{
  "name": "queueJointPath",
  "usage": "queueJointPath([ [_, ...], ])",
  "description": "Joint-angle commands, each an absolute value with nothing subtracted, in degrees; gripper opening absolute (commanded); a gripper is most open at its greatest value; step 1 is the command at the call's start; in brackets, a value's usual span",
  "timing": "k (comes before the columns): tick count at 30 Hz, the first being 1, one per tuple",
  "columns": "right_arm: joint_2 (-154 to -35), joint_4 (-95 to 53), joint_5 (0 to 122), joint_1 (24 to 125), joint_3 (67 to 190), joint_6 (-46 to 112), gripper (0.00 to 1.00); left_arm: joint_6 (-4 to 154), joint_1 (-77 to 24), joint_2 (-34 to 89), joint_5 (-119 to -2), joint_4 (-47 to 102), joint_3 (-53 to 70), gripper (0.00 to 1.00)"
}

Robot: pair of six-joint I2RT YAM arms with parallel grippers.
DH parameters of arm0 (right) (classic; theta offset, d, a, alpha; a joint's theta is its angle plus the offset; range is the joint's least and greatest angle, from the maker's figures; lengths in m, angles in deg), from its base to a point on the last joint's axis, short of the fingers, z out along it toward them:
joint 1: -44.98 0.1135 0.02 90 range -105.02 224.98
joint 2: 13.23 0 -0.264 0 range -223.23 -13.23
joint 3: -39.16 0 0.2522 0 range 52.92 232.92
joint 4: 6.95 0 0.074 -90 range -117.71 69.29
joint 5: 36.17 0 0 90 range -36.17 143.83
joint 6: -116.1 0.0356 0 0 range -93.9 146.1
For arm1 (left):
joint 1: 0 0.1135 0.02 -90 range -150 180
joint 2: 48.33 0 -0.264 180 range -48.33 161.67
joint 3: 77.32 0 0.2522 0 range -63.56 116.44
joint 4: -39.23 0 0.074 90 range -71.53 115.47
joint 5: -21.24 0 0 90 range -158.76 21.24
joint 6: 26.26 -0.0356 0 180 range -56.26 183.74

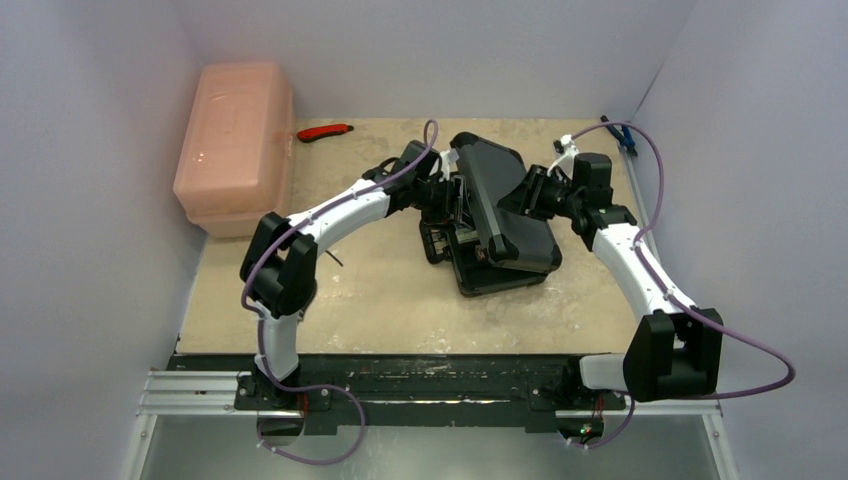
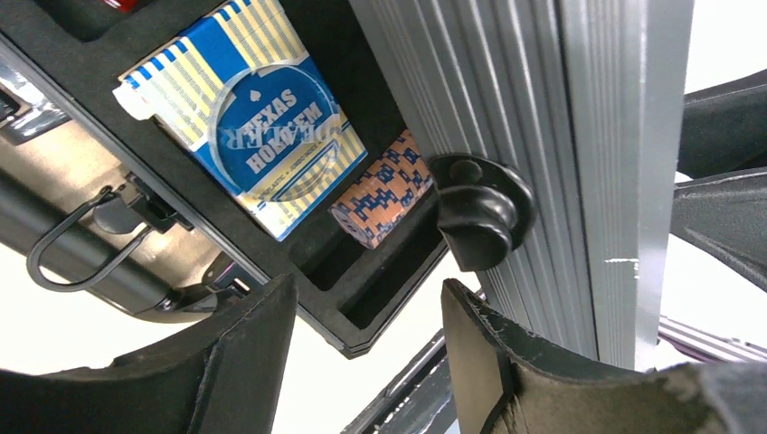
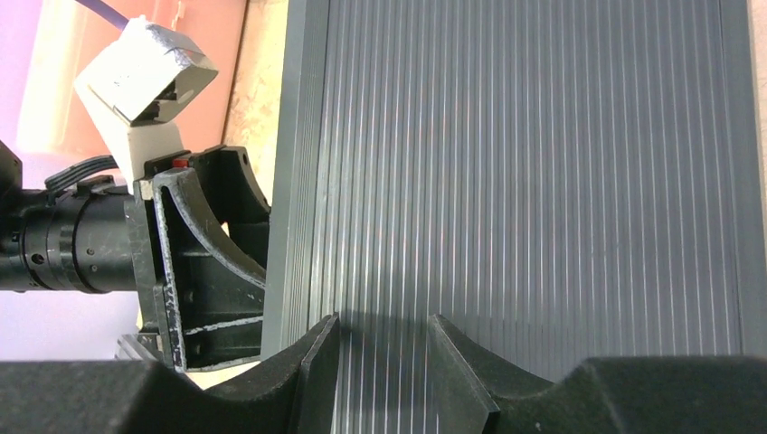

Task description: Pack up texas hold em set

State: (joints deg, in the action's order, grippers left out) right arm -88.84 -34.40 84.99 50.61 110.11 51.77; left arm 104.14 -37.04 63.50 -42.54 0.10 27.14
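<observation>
— Now, from the near edge, what do we see first?

— We see both arms bent in toward mid-table, where the black briefcase (image 1: 490, 282) lies a little toward the right edge, its ribbed lid (image 1: 520, 245) tilted over the base, neither fully raised nor shut.

— And the hands?

— We find the left gripper (image 2: 366, 298) partly open at the lid's left side, pinching nothing. Its wrist view shows a blue-backed card deck (image 2: 244, 117) seated in the foam tray (image 2: 63, 41), a stack of orange-and-blue chips (image 2: 380, 194) just beside it, and a black rounded fitting (image 2: 479, 212) on the lid. The right gripper (image 3: 384, 325) has its fingers parted too, tips at the lid's ribbed outer face, nothing between them. The right wrist view also catches the left gripper just past the lid's edge.

— Farther back?

— We note a red-handled tool (image 1: 325, 131) near the far edge and the pink bin (image 1: 235, 145) in the far left corner.
</observation>
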Motion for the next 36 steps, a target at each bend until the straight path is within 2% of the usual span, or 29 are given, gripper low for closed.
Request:
queueJointPath([
  [1, -87.98, -35.52, 86.83, 51.76, 108.88, 51.42, 0.43, 101.63, -37.18, 58.04, -43.63, 3.17, 26.12, 0.59],
  [28, -89.56, -34.43, 85.29, 56.04, 109.00, 52.31, 0.42, 95.97, -26.72, 42.56, -52.24, -0.94, 10.84, 0.60],
  [36, -89.75, -34.41, 85.29, 58.25, 110.93, 51.88, 0.43, 94.14, -25.93, 36.84, -58.62, -1.15, 5.44, 0.74],
])
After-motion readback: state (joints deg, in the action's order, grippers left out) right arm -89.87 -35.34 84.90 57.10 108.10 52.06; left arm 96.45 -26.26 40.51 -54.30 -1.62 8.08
